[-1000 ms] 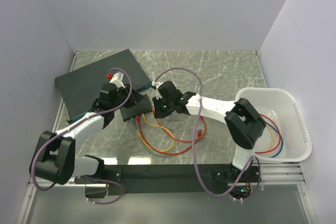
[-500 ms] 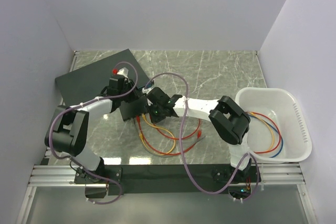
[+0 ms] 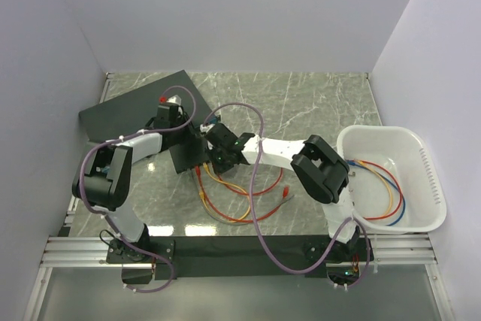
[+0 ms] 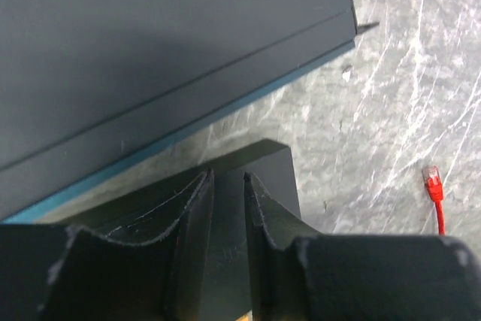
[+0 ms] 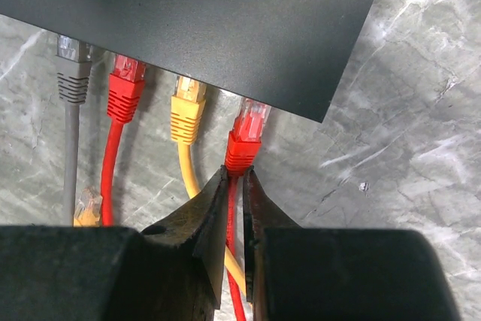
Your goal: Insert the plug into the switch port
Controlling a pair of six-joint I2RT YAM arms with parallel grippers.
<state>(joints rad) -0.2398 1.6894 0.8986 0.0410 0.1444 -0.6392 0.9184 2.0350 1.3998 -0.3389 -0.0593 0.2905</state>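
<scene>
No text or label can be read.

switch box [image 5: 195,20] runs off the right wrist view's top edge; its port openings are hidden behind its front face. Can't tell whether the red plug [image 5: 246,127] nearest the box's corner is fully seated. Over the box, left fingers [image 4: 188,223] cover most of it; grip unclear.

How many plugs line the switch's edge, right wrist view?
4, left to right: grey plug, red plug, yellow plug, second red plug in the right claw; others may sit off-frame.
</scene>
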